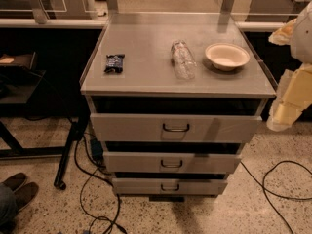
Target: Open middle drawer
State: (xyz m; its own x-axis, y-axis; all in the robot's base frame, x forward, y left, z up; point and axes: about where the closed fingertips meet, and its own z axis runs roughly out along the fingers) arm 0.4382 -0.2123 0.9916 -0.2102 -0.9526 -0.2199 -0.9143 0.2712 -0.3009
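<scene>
Drawers fill the front of the pale grey metal cabinet we are facing, three of them stacked, and the middle drawer point(171, 163) sits between the taller top drawer point(175, 127) with its bigger handle and the slimmest bottom drawer point(169, 186) near the floor. We see its front as a flat, mid-height grey panel with a small dark wire handle at its centre, and a dark gap runs along the cabinet just above its upper edge. We cannot see inside it from here. On the desk point(146, 79) that tops the cabinet lie a dark snack packet point(114, 63) toward the left, a clear bottle point(183, 58) on its side near the middle, and a pale bowl point(227, 56) upright just beside the bottle on the right. Our claw point(285, 106) hangs at the right edge of the view, off the cabinet's right side, at about the height of the desk and the top drawer and well apart from the middle drawer's handle; it is fully open. Black cables point(273, 184) trail over the speckled floor, and a pair of shoes point(17, 186) shows at the lower left.
</scene>
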